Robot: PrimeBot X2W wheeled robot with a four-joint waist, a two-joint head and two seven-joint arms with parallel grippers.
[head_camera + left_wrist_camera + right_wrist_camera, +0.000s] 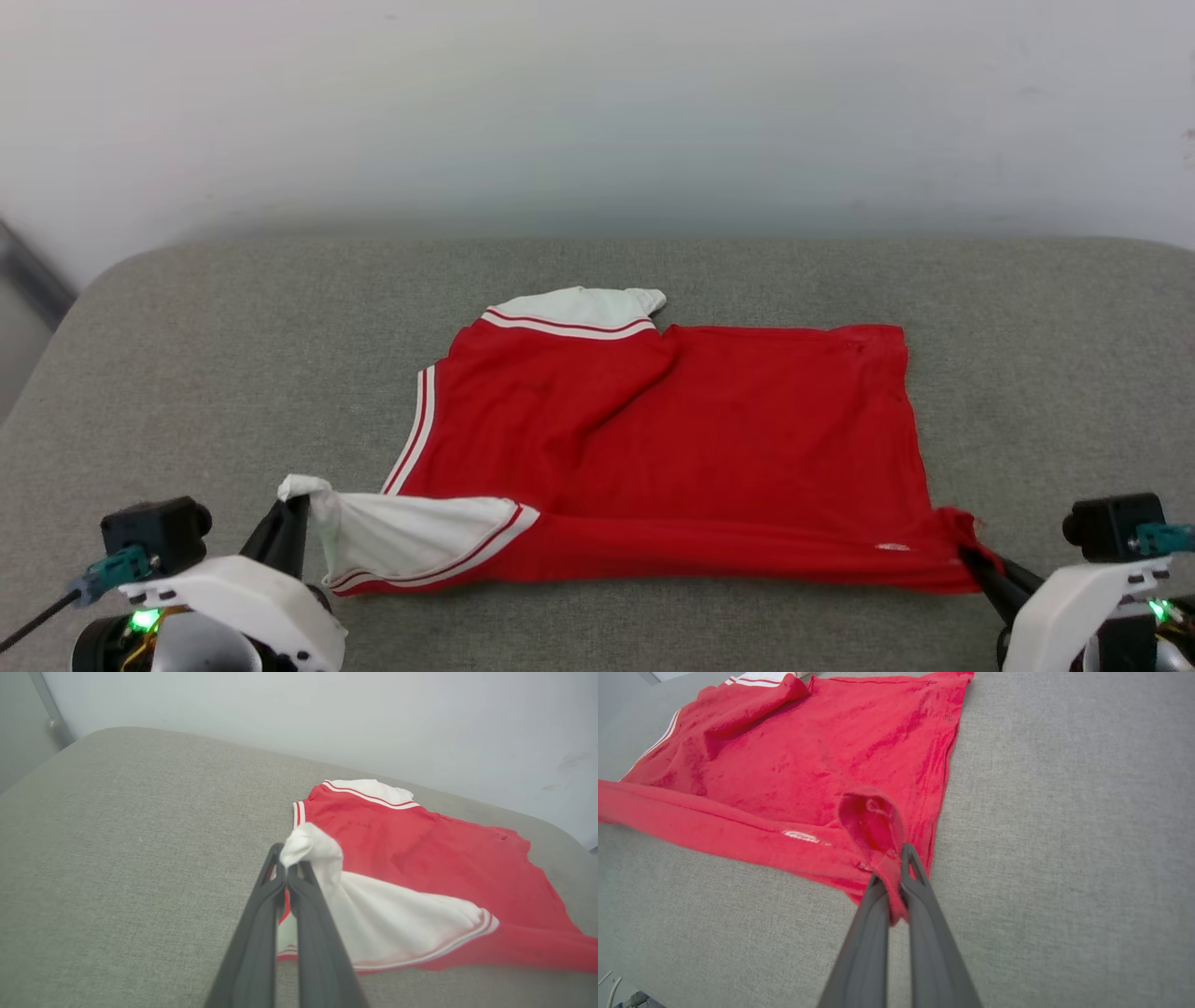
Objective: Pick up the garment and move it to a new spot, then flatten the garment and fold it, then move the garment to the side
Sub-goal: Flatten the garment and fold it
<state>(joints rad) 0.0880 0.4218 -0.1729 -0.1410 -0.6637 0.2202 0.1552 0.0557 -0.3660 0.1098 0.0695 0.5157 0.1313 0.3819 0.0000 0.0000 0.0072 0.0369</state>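
Most of the job looks left to do. On the middle of the grey surface [187, 373] the garment [709, 420] lies spread out but bumpy. I think it is not folded yet. It is red with white sleeves and stripy trim. The left gripper [295, 509] is closed tight on the near white sleeve [411, 532]. The right gripper [969, 558] pinches the near red corner [952, 532].

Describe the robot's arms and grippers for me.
The left gripper and right gripper each have two long, slim, dark grey fingers on a glossy white wrist shell. Each wrist carries a black box with a teal plug, and a green light glows below.
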